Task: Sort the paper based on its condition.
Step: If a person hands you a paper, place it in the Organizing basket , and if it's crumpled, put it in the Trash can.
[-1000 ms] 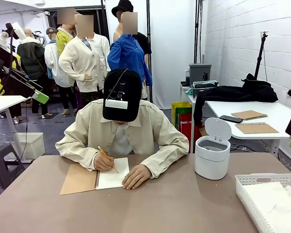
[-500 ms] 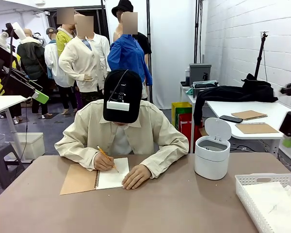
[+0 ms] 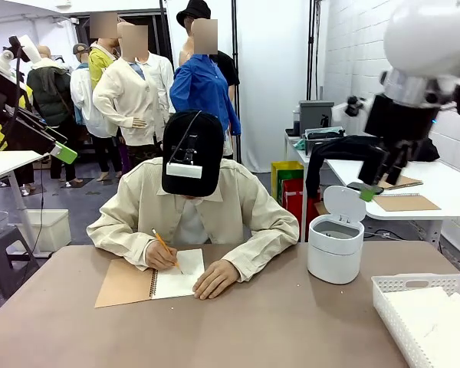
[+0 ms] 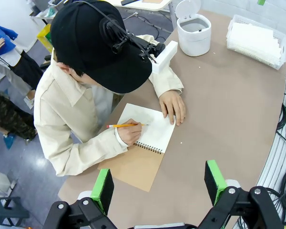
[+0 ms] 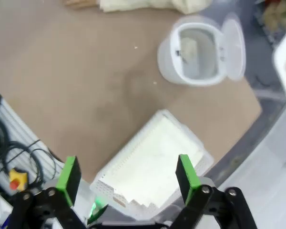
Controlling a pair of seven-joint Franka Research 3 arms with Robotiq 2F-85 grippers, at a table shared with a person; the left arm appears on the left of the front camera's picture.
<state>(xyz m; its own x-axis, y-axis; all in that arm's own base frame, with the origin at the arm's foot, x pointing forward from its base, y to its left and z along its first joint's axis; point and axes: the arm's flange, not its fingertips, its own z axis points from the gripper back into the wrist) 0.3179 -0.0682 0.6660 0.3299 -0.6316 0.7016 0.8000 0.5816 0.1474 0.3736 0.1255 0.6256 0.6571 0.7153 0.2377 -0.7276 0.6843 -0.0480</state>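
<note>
Across the brown table [image 3: 276, 322], in front of clothed mannequins, a person [image 3: 192, 207] writes in a notebook [image 3: 149, 282]. At the table's near right corner a white basket [image 3: 383, 310] holds the paper [image 3: 433, 326], lying flat, its long side seemingly along the basket's length. Near it stands an open white bin [image 3: 335, 249]. The left gripper [image 4: 158, 179] and the right gripper [image 5: 127, 172] hover with fingers spread apart, holding nothing.

A white-painted brick wall [image 3: 368, 69] runs down the right side, meeting a white curtain [image 3: 268, 77] at the far end, all brightly and evenly lit. Against the brick stands a white side table [image 3: 445, 182] with dark cloth [image 3: 368, 149] heaped on it. The floor [image 3: 84, 207] is grey, with a white crate [image 3: 50, 228] and a grey stool [image 3: 0, 253] on the left beyond the brown worktop [image 3: 253, 322].
</note>
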